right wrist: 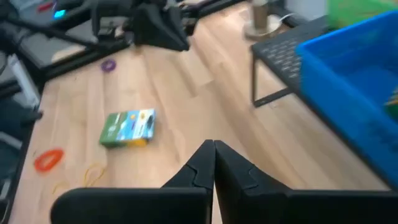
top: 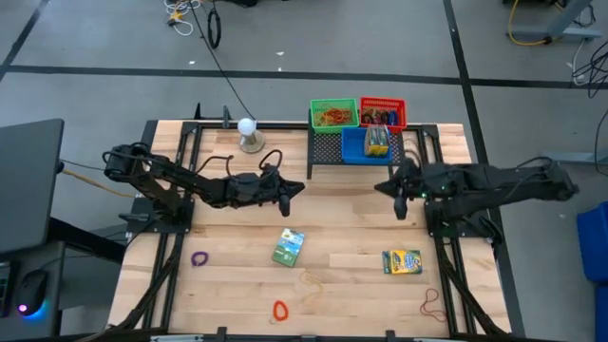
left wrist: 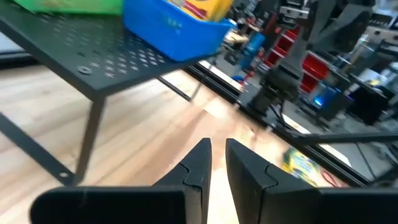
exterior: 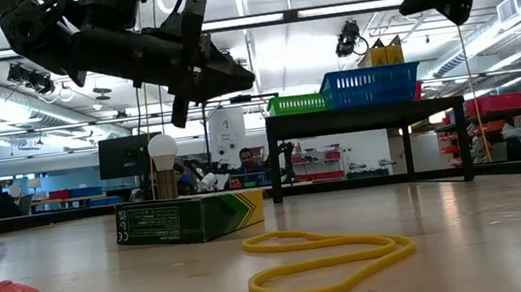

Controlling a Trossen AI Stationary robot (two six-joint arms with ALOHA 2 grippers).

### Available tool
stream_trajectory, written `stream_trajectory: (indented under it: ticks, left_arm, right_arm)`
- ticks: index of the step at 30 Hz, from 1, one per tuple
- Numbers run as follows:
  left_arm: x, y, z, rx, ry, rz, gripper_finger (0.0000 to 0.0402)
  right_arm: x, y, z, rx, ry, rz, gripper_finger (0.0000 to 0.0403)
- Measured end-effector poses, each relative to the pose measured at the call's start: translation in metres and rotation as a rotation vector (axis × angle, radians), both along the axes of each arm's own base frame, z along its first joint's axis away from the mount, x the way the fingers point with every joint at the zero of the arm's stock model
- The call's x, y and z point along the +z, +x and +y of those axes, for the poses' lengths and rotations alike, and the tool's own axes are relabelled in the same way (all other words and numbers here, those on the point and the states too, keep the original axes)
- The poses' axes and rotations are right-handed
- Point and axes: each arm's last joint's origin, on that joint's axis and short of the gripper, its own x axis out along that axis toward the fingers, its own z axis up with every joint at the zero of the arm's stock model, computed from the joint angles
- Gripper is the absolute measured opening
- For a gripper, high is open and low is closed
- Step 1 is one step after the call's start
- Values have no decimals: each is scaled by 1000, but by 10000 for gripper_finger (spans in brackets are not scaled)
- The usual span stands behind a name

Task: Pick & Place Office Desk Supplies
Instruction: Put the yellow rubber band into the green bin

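We see some supplies already in the bins [top: 358, 114] far right, two crayon boxes [top: 288, 246] and bands near on the counter [top: 361, 237]; right tool [top: 401, 211] closed empty, left tool [top: 284, 204] slightly apart, empty.

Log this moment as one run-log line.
left gripper: raised, empty, jaws slightly apart | right gripper: raised, shut, empty | flat green cardboard crayon box: on table | blue plastic basket: on black mesh rack
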Motion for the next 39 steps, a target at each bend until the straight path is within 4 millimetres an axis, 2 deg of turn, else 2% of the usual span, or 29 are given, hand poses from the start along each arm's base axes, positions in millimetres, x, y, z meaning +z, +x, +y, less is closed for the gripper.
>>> stream_trajectory:
  ticks: [5,10,17,21,29,34,39]
  left_arm:
    - [-3,0,-15,-115,10,35,43]
    - [1,4,-45,-241,40,124,7]
    - [15,19,-90,-375,89,357,6]
    - [19,38,-118,-461,103,440,21]
    - [2,74,-169,-554,85,702,65]
    - [-5,91,-187,-559,73,771,89]
    - [-15,103,-194,-573,58,812,107]
  right_arm:
    - [-9,9,12,64,4,71,10]
    - [-27,16,16,74,-6,150,10]
    - [-61,21,16,31,65,110,11]
    - [-72,21,17,31,95,80,11]
    - [-76,21,20,142,66,81,11]
    - [-75,22,21,179,37,70,11]
    - [-73,23,21,194,28,54,11]
